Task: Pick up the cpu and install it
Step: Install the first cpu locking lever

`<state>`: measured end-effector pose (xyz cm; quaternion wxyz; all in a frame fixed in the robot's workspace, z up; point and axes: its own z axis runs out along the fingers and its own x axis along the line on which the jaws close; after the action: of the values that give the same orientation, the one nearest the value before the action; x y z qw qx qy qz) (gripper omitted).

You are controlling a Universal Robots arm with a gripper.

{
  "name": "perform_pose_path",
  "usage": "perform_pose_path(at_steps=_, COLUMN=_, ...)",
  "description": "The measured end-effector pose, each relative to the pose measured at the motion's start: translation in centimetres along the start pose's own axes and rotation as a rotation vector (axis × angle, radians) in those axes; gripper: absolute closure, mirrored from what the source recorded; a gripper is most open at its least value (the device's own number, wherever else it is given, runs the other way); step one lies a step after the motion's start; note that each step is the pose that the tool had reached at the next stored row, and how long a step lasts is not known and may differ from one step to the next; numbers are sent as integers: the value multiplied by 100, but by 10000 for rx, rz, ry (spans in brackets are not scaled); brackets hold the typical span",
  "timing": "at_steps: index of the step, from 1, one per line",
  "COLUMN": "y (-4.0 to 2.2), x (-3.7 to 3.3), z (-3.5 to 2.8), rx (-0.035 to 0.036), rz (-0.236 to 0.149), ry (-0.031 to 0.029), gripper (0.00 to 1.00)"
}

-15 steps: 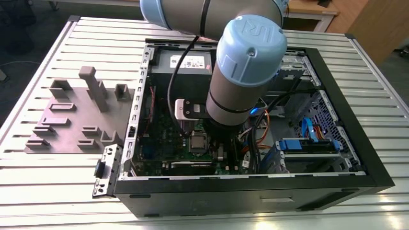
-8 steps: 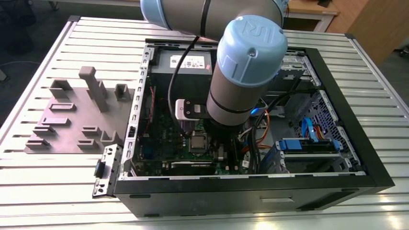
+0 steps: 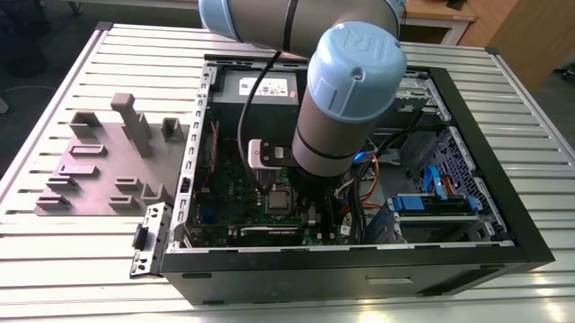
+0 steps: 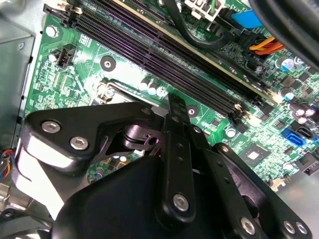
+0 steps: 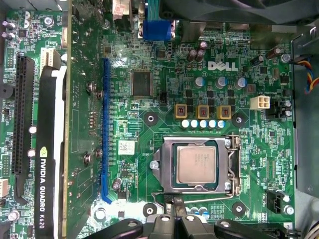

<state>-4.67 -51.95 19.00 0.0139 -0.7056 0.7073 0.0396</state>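
The cpu (image 5: 197,165) is a silver-grey square lying flat in its socket on the green motherboard (image 5: 149,99), with the metal socket frame (image 5: 165,172) closed around its edges. In the exterior view the cpu (image 3: 279,200) lies deep in the open computer case, just to the exterior view's left of my arm's wrist (image 3: 310,168). My gripper (image 5: 174,203) hangs low over the board beside the socket, its fingers together and holding nothing, the tips by the end of the socket's thin lever (image 5: 204,198). The second wrist view has the gripper (image 4: 173,102) over the socket corner.
A graphics card (image 5: 50,149) stands beside the socket, and the long black memory slots (image 4: 149,55) run past it. Cables (image 3: 395,168) and blue drive parts (image 3: 431,202) crowd the case (image 3: 467,256). A grey fixture plate (image 3: 99,168) lies on the slatted table (image 3: 54,269).
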Motion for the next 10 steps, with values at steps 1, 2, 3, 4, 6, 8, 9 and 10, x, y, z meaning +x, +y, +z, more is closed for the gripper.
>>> perform_pose_path(at_steps=1, y=-2, x=0, z=0, rx=0, rz=0, ry=0, gripper=89)
perform_pose_path(at_steps=2, y=-4, x=0, z=-1, rx=0, rz=0, ry=1, gripper=89)
perform_pose_path(at_steps=3, y=-6, x=0, z=0, rx=0, rz=0, ry=0, gripper=89)
perform_pose_path(at_steps=4, y=-9, x=0, z=0, rx=0, rz=0, ry=1, gripper=89)
perform_pose_path(at_steps=6, y=-13, x=0, z=0, rx=0, rz=0, ry=0, gripper=89)
perform_pose_path(at_steps=8, y=-18, x=0, z=-1, rx=0, rz=0, ry=0, gripper=89)
perform_pose_path(at_steps=9, y=-19, x=0, z=0, rx=1, rz=0, ry=-1, gripper=89)
perform_pose_path(at_steps=10, y=-21, x=0, z=-1, rx=0, rz=1, ry=0, gripper=89)
